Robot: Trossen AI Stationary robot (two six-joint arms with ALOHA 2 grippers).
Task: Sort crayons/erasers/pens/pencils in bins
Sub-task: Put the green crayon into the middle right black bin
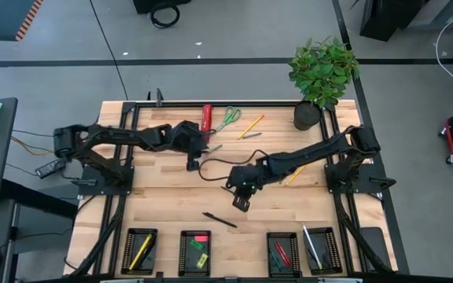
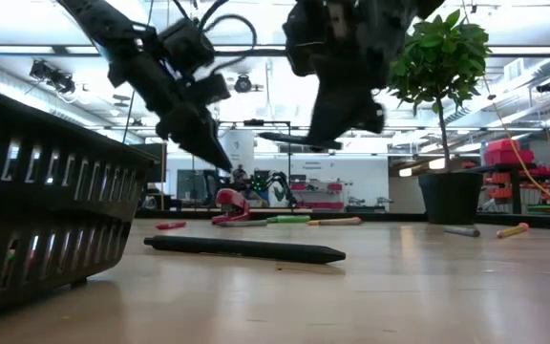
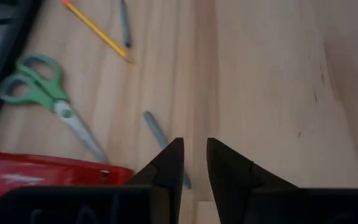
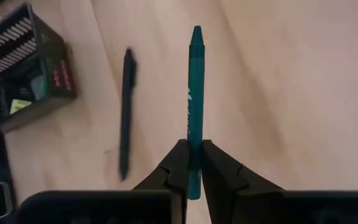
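Landmark: slim black pen (image 1: 220, 220) lying flat on the pale wood table (image 1: 163, 200). Left gripper (image 1: 192, 163) hangs well up-table and left of that pen, jaws slightly apart, grasping nothing (a grey crayon (image 3: 160, 137) lies just beyond its tips, w/ green-handled scissors (image 3: 45, 102) and a red bar tool (image 3: 48, 171) beside). Right gripper (image 4: 191, 163), just above-right of the pen, is clenched on a teal crayon (image 4: 194, 99), held off the table. Four black ribbed bins (image 1: 196, 251) sit below the pen, at the near edge.

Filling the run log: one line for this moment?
right end effector: shut on teal crayon | left end effector: over grey stick | black pen: on table
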